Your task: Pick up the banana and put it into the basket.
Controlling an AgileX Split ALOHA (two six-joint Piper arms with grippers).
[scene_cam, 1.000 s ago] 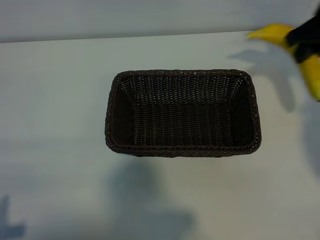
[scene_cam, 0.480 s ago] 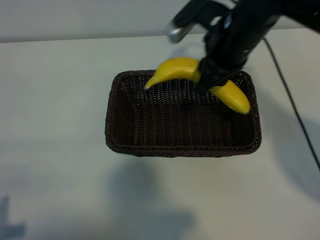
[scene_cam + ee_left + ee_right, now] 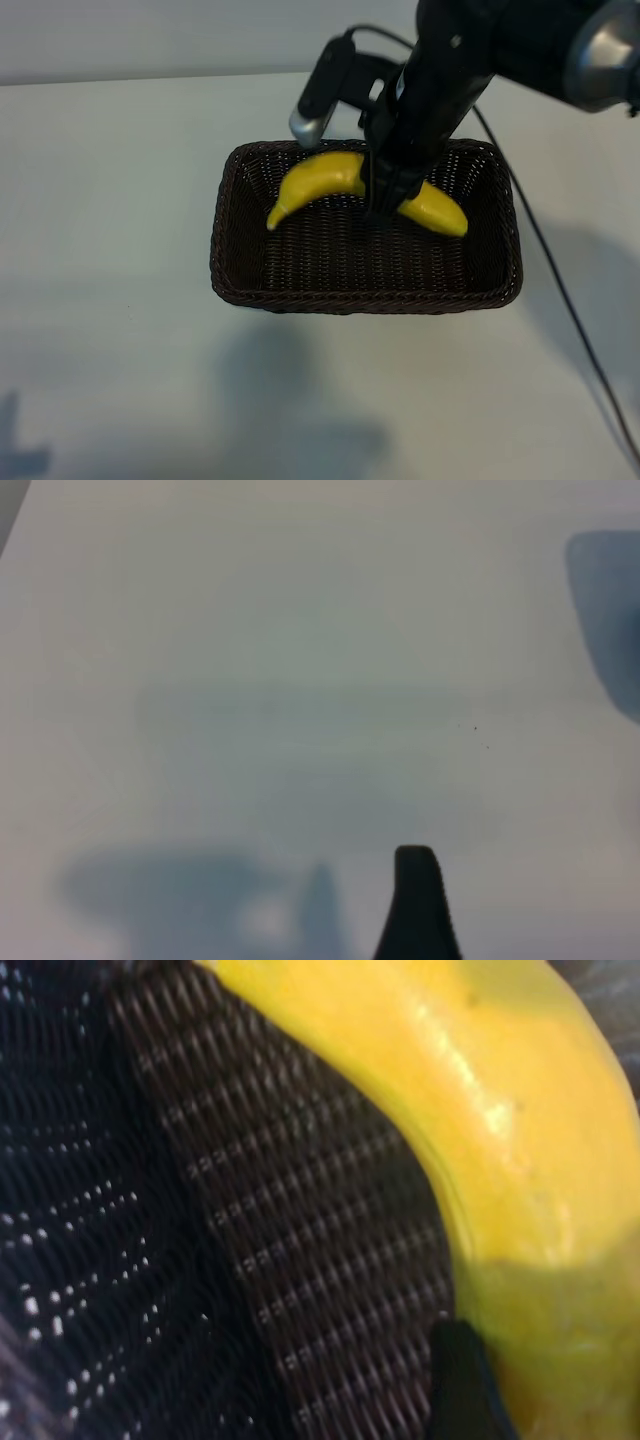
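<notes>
From my station I see a pale, matte tabletop (image 3: 110, 300) running back to a plain light wall (image 3: 150, 35), with soft grey shadows lying on the surface in front of the basket (image 3: 365, 298). The basket sits near the middle of that table, dark brown wicker, its long side towards the camera. My right gripper (image 3: 385, 200) points steeply down into the basket's rear half, its fingers closed around the middle of the banana (image 3: 320, 180), so the pincer stands only as wide as the fruit. The banana hangs inside the basket's rim, arched upward, its stem tip towards the basket's left wall and its other end towards the right wall; I cannot tell whether it touches the weave. A black cable (image 3: 560, 290) trails from the arm across the table to the right of the basket. My left gripper (image 3: 417, 900) is parked over bare tabletop, away from the basket, its jaws standing apart and holding nothing.
</notes>
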